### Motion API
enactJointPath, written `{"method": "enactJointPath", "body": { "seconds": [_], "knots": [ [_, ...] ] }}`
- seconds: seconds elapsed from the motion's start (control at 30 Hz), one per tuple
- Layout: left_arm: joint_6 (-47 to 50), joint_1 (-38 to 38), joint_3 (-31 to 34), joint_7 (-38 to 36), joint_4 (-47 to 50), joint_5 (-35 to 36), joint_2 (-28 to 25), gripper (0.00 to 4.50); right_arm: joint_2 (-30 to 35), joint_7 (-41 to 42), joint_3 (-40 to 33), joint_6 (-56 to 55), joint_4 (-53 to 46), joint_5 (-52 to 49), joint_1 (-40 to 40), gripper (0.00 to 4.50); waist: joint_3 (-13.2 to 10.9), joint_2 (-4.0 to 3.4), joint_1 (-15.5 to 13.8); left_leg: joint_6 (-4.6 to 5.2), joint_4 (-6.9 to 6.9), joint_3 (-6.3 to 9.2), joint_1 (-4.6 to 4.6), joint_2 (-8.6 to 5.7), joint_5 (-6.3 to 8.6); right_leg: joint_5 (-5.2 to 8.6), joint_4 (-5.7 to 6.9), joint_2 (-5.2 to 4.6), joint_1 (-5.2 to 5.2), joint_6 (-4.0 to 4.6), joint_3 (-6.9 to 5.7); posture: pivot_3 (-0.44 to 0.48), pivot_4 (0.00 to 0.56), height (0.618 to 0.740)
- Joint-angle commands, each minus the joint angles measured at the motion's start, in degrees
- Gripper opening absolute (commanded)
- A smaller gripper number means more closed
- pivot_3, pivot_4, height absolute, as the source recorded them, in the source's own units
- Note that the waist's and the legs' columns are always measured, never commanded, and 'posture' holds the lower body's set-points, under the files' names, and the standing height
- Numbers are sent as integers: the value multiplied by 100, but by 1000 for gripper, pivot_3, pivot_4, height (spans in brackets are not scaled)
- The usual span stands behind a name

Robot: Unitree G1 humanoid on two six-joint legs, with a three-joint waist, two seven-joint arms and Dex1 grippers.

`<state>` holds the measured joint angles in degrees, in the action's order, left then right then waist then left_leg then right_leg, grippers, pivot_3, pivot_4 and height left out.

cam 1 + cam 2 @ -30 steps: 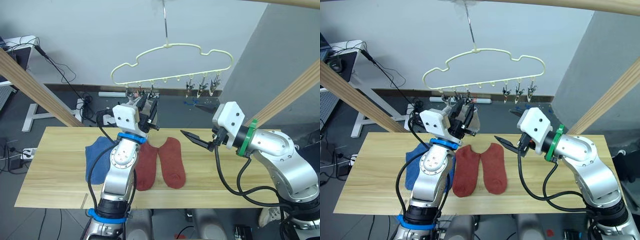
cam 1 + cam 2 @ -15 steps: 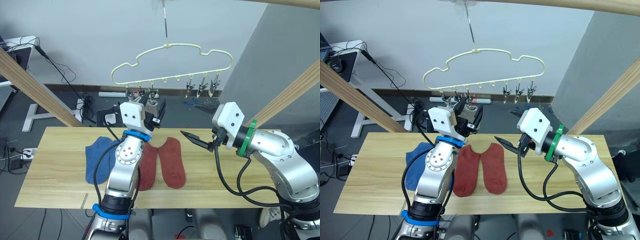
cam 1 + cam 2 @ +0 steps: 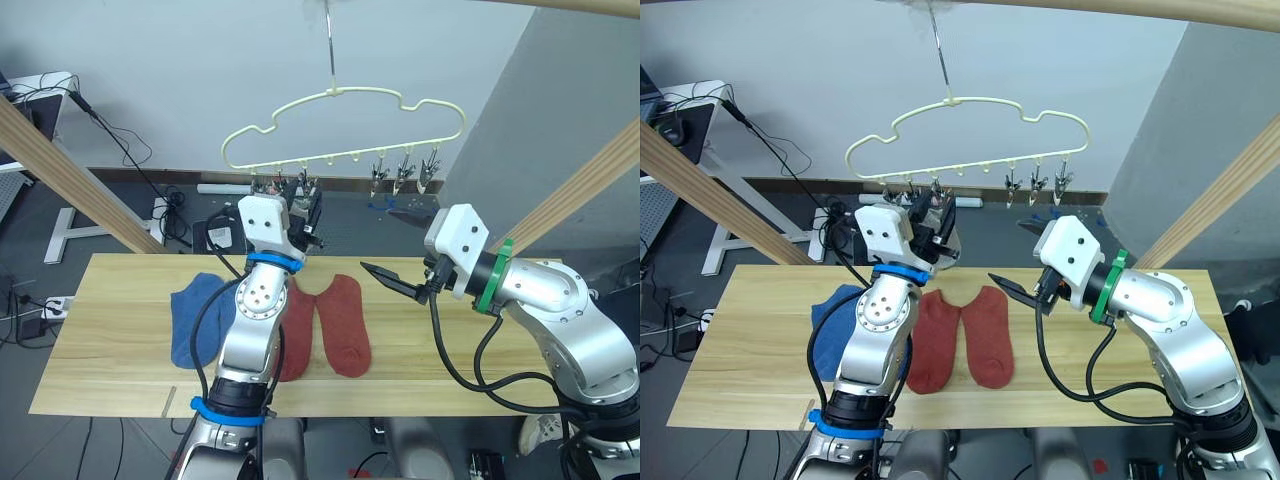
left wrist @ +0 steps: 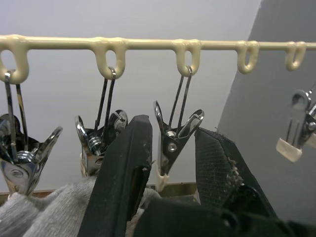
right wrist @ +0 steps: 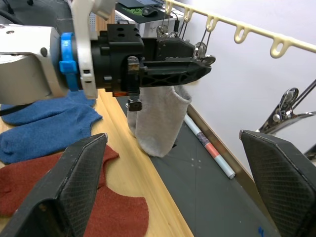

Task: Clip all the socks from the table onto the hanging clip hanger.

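Left gripper (image 4: 170, 163) fingers apart around a clip (image 4: 174, 133) (clip hanger (image 3: 345, 125)) — right gripper (image 3: 385, 278) fingers apart.

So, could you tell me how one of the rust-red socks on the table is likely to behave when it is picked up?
Probably floppy: both rust-red socks lie flat on the table, and the grey sock at the clips droops loosely. Likely light and not slippery, being thin knit fabric. It won't roll, but may drag its touching twin.

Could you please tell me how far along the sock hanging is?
A grey sock hangs at the left-end clips of the clip hanger, so grey looks nearly done. The left gripper is open among those clips; the right gripper hovers open. The rust-red socks and blue socks remain on the table.
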<state>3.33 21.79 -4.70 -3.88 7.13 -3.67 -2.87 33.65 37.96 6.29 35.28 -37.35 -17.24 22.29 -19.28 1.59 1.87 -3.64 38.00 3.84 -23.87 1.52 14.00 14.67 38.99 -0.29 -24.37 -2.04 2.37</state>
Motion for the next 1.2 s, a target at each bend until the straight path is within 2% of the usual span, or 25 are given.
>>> {"method": "enactJointPath", "body": {
  "seconds": [0.03,0.6,0.87,1.03,1.2],
  "knots": [
    [-175,94,5,51,41,-33,30,1699,-36,69,-51,-117,-83,-143,146,4491,0,0,0,0,0,0,0,0,0,0,1,0,0,0,0,-53,281,740],
    [-387,336,58,7,-177,35,87,1699,-30,98,-7,-122,-32,-109,183,4491,0,0,0,0,1,0,0,0,0,-1,2,-1,0,1,0,-50,281,740],
    [-497,333,50,-89,-209,70,62,209,-30,102,16,-140,-47,-98,138,4491,1,0,0,0,2,0,0,0,0,-1,2,-1,0,1,0,-52,278,740],
    [-500,323,67,-199,-170,132,2,164,-61,-38,206,-131,27,101,-72,4496,2,0,-1,0,2,0,0,0,0,-1,2,-1,1,1,0,-45,277,740],
    [-286,282,149,-401,-8,375,-73,164,-281,-609,1104,-262,533,1053,-305,4500,4,1,3,0,2,0,1,0,0,-1,2,-1,1,1,0,-36,291,740]
  ]
}}
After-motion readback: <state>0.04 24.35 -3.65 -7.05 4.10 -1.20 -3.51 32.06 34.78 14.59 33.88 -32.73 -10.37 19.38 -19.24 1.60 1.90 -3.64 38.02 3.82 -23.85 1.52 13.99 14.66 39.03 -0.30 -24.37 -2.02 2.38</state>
